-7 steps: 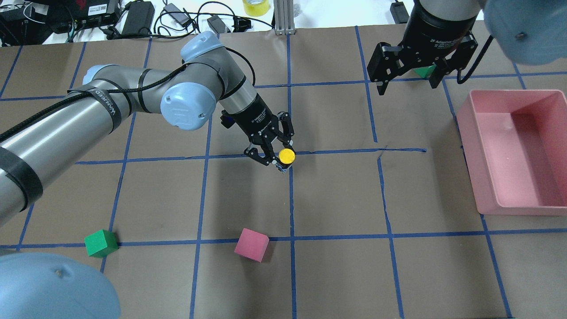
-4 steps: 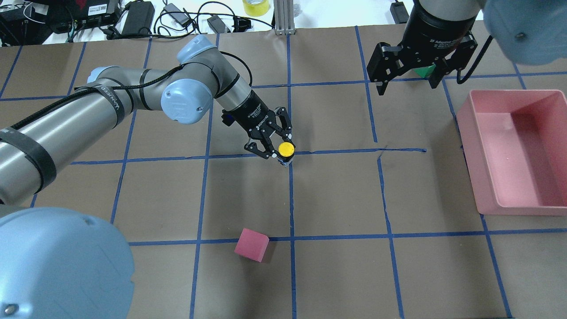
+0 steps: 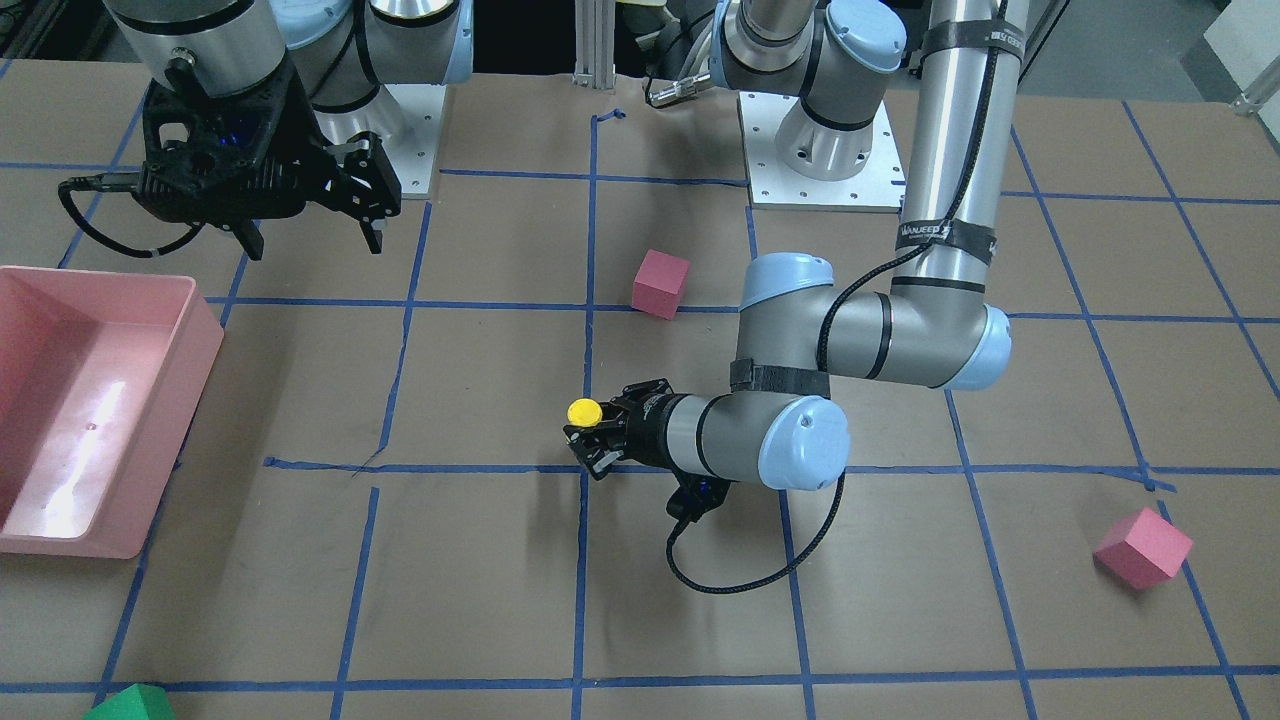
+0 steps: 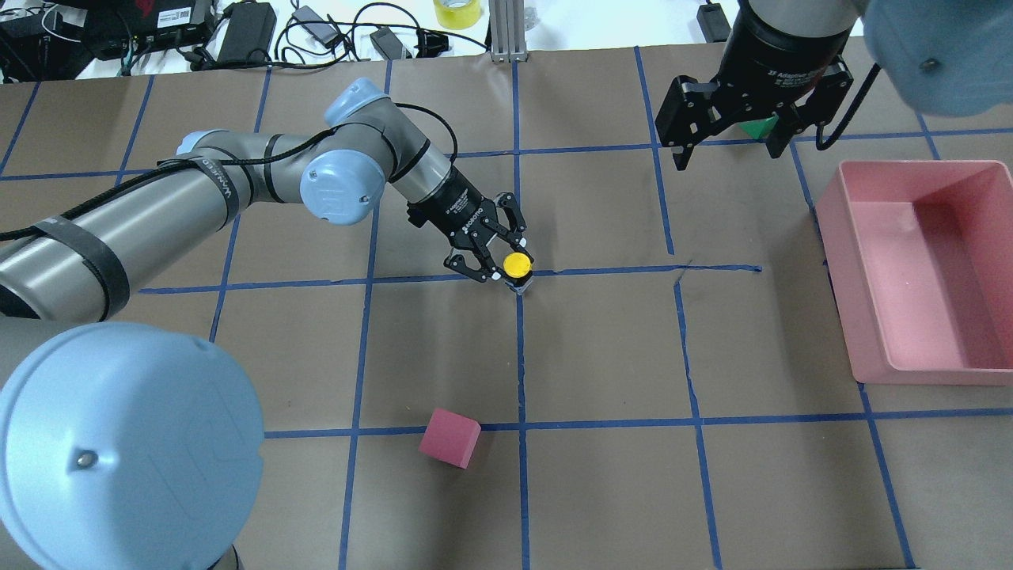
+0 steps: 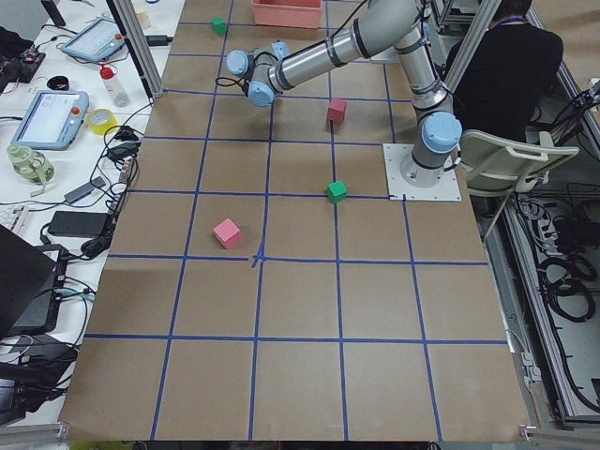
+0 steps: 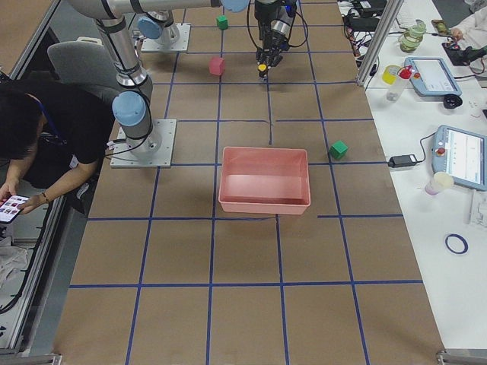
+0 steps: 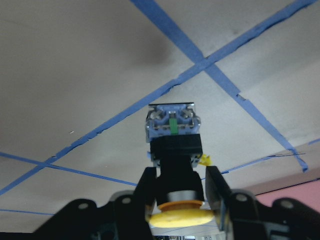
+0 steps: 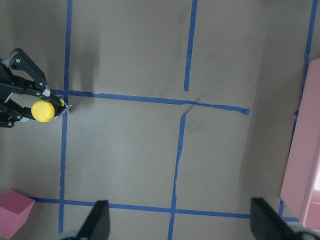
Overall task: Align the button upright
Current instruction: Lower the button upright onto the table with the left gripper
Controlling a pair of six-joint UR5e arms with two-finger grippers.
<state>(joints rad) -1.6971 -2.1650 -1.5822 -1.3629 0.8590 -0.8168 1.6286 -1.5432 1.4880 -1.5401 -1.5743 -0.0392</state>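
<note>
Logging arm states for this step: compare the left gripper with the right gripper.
The left gripper is shut on the button; the right gripper is open and empty. The left gripper reaches in at a slant, low over the table at a blue tape crossing; the right gripper hangs high above the table, pointing down. Both are black two-finger grippers.

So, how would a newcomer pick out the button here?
Near the table's middle, two blue tape lines cross. The left gripper is shut there on the button. It is tiny, with a round yellow cap on a black body, unlike the plain pink cube.
</note>
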